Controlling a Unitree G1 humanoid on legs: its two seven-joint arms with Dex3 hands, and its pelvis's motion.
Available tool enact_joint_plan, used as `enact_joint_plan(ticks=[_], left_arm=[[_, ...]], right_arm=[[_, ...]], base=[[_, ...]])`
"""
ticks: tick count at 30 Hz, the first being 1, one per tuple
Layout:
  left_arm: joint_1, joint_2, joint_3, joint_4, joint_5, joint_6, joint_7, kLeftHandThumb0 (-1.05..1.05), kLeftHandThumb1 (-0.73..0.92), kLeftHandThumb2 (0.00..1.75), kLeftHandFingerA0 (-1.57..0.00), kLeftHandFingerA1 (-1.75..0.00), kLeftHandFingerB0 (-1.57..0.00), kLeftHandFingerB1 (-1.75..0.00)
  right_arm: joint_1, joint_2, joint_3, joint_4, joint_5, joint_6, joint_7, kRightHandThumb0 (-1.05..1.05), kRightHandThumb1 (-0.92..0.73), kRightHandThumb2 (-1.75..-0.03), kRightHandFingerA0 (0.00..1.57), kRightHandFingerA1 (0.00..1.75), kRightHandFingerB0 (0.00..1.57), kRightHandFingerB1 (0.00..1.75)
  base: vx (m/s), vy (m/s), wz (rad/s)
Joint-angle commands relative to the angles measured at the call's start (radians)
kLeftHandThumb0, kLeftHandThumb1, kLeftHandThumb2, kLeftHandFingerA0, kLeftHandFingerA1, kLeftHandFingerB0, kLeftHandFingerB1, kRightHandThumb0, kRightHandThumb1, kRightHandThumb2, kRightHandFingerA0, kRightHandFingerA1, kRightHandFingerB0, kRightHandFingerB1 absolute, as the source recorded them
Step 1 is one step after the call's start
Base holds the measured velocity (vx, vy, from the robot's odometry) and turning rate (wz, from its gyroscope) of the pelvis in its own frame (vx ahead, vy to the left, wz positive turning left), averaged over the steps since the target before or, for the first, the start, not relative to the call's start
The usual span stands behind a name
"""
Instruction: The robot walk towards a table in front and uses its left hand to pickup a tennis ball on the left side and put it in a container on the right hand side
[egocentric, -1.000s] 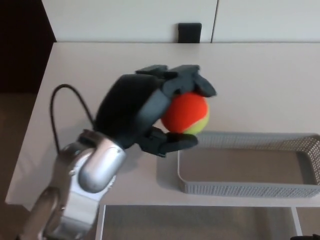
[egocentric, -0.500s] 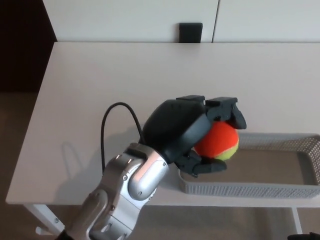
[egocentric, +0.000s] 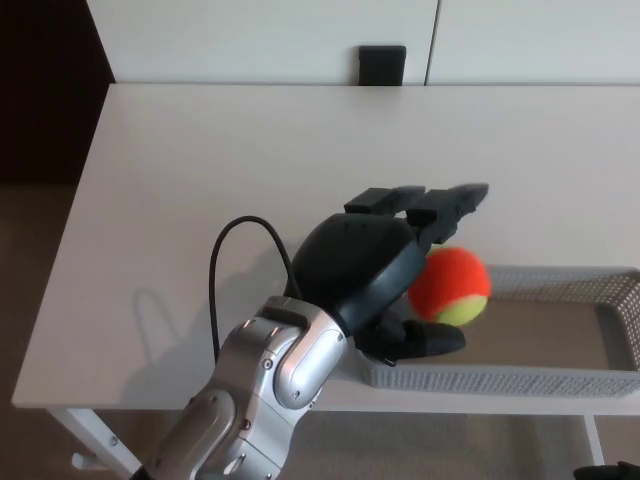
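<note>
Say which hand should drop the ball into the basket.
Left. The left hand is beside the tennis ball, above the grey basket's left end, fingers spread; the right hand is not in view.

My left hand (egocentric: 385, 275) sits over the desk's (egocentric: 180, 170) near edge, at the left end of the container (egocentric: 520, 379). The tennis ball (egocentric: 452, 287) is just right of the palm, fingers (egocentric: 455, 197) behind it and thumb (egocentric: 435, 340) before it, above the container's left end. Far behind the hand, a small block (egocentric: 381, 65) stands at the desk's back edge.
</note>
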Motion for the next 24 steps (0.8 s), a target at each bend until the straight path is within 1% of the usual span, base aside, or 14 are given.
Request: enact_joint_plan(ticks=[1,3,4,10,13,14,15,16,17,18,20,22,23,24], left_arm=[[0.014,0.025,0.002,-0.040,0.036,0.079,-0.068,-1.03,0.66,0.63,0.00,0.00,0.00,0.00],[0.016,0.037,-0.002,-0.053,0.046,0.077,-0.072,-1.04,0.70,0.63,0.00,0.00,0.00,0.00],[0.019,0.047,-0.002,-0.069,0.056,0.069,-0.067,-1.00,0.55,1.01,0.00,0.00,0.00,-0.01],[0.077,0.086,0.009,-0.167,0.068,0.008,-0.007,-0.98,0.56,1.02,0.00,0.00,0.00,-0.03],[0.144,0.127,0.070,-0.325,0.009,-0.046,-0.002,-0.95,0.56,0.99,0.00,-0.01,0.00,-0.07],[0.163,0.138,0.103,-0.384,-0.030,-0.063,-0.012,-0.86,0.50,0.95,0.00,-0.07,0.00,-0.12],[0.184,0.151,0.142,-0.450,-0.076,-0.082,-0.024,-0.86,0.50,0.95,0.00,-0.07,0.00,-0.12],[0.217,0.162,0.165,-0.502,-0.105,-0.089,-0.036,-0.88,0.51,0.92,0.00,0.00,0.00,-0.10],[0.253,0.173,0.184,-0.550,-0.130,-0.093,-0.048,-0.88,0.51,0.92,0.00,0.00,0.00,-0.10],[0.346,0.193,0.261,-0.656,-0.234,-0.156,-0.033,-0.77,0.45,0.88,-0.02,-0.10,-0.02,-0.16],[0.528,0.231,0.401,-0.769,-0.425,-0.278,-0.029,-0.75,0.45,0.86,-0.01,-0.10,-0.01,-0.15],[0.645,0.253,0.499,-0.807,-0.527,-0.342,-0.052,-0.76,0.45,0.87,-0.01,-0.11,0.00,-0.16],[0.751,0.258,0.564,-0.828,-0.621,-0.387,-0.077,-0.75,0.44,0.86,-0.02,-0.10,-0.01,-0.19],[0.846,0.253,0.620,-0.828,-0.717,-0.440,-0.103,-0.66,0.39,0.82,-0.06,-0.19,0.00,-0.26]], right_arm=[[-0.005,-0.022,0.002,-0.006,-0.001,0.018,0.013,-0.23,-0.65,-0.59,0.58,0.65,0.41,0.46],[-0.006,-0.020,0.002,-0.005,0.001,0.021,0.015,-0.24,-0.65,-0.59,0.58,0.65,0.41,0.46],[-0.008,-0.019,0.002,-0.006,0.000,0.028,0.015,-0.23,-0.65,-0.58,0.59,0.66,0.41,0.46],[0.000,-0.023,0.007,-0.014,-0.006,0.042,0.014,-0.24,-0.65,-0.59,0.59,0.64,0.41,0.46],[-0.006,-0.026,0.010,-0.018,-0.007,0.046,0.021,-0.24,-0.66,-0.59,0.58,0.65,0.40,0.46],[-0.012,-0.026,0.010,-0.017,-0.006,0.049,0.023,-0.25,-0.66,-0.59,0.57,0.64,0.40,0.46],[-0.018,-0.025,0.010,-0.016,-0.004,0.053,0.026,-0.25,-0.66,-0.59,0.57,0.64,0.40,0.46],[-0.011,-0.021,0.011,-0.015,-0.002,0.050,0.027,-0.25,-0.66,-0.59,0.57,0.64,0.40,0.46],[0.000,-0.017,0.012,-0.015,-0.002,0.046,0.028,-0.25,-0.66,-0.59,0.57,0.64,0.40,0.46],[0.008,-0.017,0.012,-0.009,0.001,0.028,0.038,-0.23,-0.67,-0.59,0.56,0.65,0.41,0.48],[0.007,-0.020,0.018,-0.010,-0.004,0.041,0.039,-0.25,-0.65,-0.59,0.55,0.63,0.41,0.47],[-0.003,-0.022,0.021,-0.005,-0.007,0.042,0.037,-0.24,-0.66,-0.59,0.55,0.63,0.40,0.47],[-0.003,-0.023,0.027,0.001,-0.016,0.041,0.026,-0.24,-0.66,-0.59,0.56,0.62,0.41,0.47],[0.000,-0.022,0.029,0.004,-0.019,0.036,0.018,-0.24,-0.66,-0.59,0.56,0.62,0.40,0.46]], base=[[0.00,0.000,0.00],[0.00,0.000,0.00],[0.00,0.000,0.00],[0.00,0.000,0.00],[0.00,0.000,0.00],[0.00,0.000,0.00],[0.00,0.000,0.00],[0.00,0.000,0.00],[0.00,0.000,0.00],[0.00,0.000,0.00],[0.00,0.000,0.00],[0.00,0.000,0.00],[0.00,0.000,0.00],[0.00,0.000,0.00]])
